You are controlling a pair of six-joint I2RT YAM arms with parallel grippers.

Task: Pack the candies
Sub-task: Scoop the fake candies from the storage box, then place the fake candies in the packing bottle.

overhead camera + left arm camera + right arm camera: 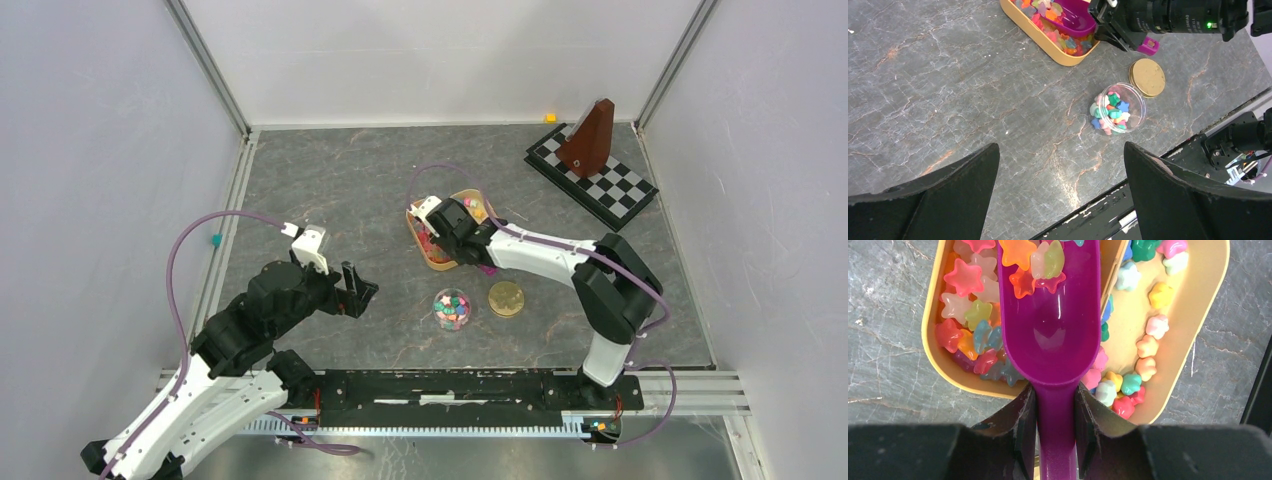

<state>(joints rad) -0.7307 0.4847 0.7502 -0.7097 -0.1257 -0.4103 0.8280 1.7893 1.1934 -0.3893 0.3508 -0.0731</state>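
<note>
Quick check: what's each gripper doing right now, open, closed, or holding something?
Left gripper: open, holding nothing, hovering over bare table.
Right gripper: closed on the purple scoop handle, scoop in the candies in the tray.

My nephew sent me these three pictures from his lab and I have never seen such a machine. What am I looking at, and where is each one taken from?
These are two robot arms bolted to the near edge of a grey table. One picture looks down from above. The other two come from small cameras on each arm's wrist.

The right gripper is shut on the handle of a purple scoop, which dips into a tan tray of candies, small star-shaped sweets in many colours. A few already lie in the scoop.

The left gripper is open, holds nothing and waits to one side.

In front of the tray stand a clear jar partly filled with candies and its gold lid beside it. A chequered board sits in the far corner.
</note>
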